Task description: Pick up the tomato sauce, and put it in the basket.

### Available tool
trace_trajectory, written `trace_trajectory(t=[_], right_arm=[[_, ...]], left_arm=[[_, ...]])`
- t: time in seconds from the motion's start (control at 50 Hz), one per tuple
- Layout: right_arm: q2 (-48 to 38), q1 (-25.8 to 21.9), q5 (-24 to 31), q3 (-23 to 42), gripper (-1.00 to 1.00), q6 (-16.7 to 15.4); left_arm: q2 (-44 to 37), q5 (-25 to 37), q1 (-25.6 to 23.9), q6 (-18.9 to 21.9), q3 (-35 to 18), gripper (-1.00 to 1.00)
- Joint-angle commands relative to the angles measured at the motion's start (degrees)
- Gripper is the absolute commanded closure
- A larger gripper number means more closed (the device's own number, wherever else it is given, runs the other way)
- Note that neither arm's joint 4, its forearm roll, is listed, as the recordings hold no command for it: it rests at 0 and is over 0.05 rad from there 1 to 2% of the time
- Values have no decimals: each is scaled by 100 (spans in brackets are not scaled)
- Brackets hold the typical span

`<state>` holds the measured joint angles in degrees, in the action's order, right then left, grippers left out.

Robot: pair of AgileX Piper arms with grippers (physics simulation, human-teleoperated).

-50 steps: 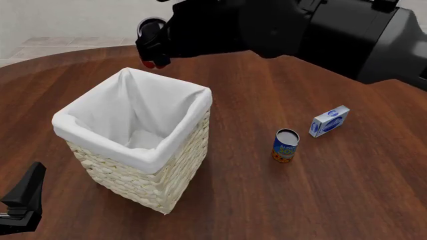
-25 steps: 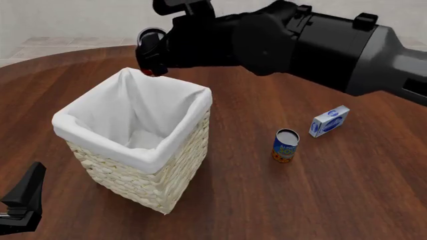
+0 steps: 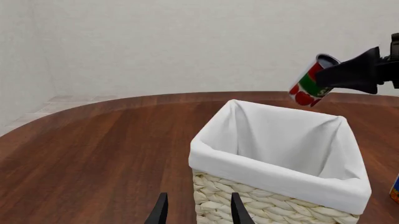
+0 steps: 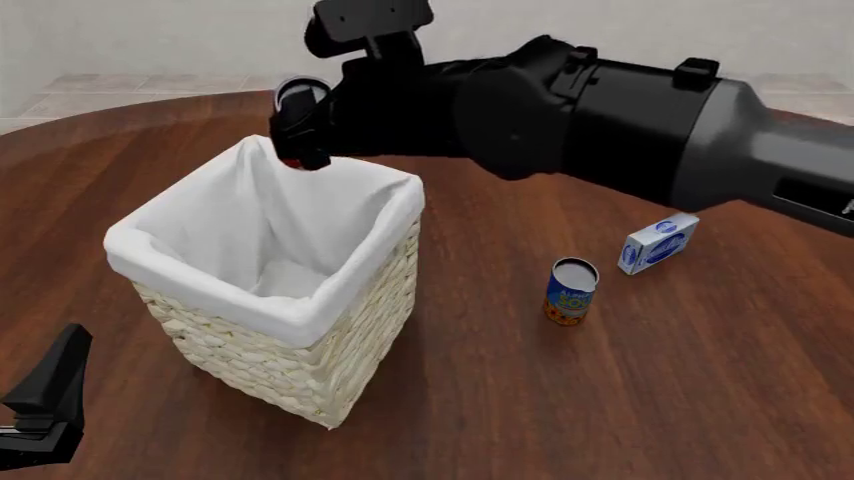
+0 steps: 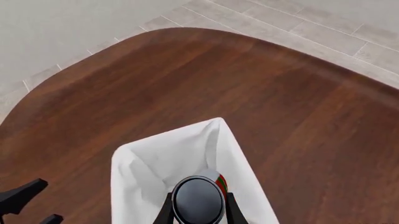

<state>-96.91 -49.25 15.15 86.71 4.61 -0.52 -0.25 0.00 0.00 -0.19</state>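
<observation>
The tomato sauce [image 3: 309,84], a small red-labelled can with a green band, hangs tilted in the air with my right gripper [image 3: 319,80] shut on it. It is just above the far corner of the basket [image 3: 268,169], a square cream wicker basket with a white liner. In the front view the right gripper [image 4: 296,135] covers most of the tomato sauce [image 4: 296,95], above the basket's [image 4: 304,316] back rim. The right wrist view looks down on the tomato sauce [image 5: 198,199] over the basket's liner [image 5: 143,163]. My left gripper [image 3: 198,213] is open and low, on the near side of the basket.
A blue-and-orange can [image 4: 571,291] stands upright to the right of the basket. A blue-white box [image 4: 659,242] lies further right. The left gripper [image 4: 47,400] shows at the front view's lower left corner. The round wooden table's far edge curves behind the basket.
The right arm has swung lower and further over the table. The held can has shifted slightly toward the basket's opening. The left arm has not moved.
</observation>
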Motion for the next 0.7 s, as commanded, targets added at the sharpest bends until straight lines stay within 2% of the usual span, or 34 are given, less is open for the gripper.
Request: trace_trajectory(t=[0.02, 0.7], right_arm=[[-95, 23, -164, -57, 100, 124], [-659, 92, -390, 100, 100, 130]], left_arm=[[0, 0, 1, 0, 0, -100], [0, 0, 0, 0, 0, -100]])
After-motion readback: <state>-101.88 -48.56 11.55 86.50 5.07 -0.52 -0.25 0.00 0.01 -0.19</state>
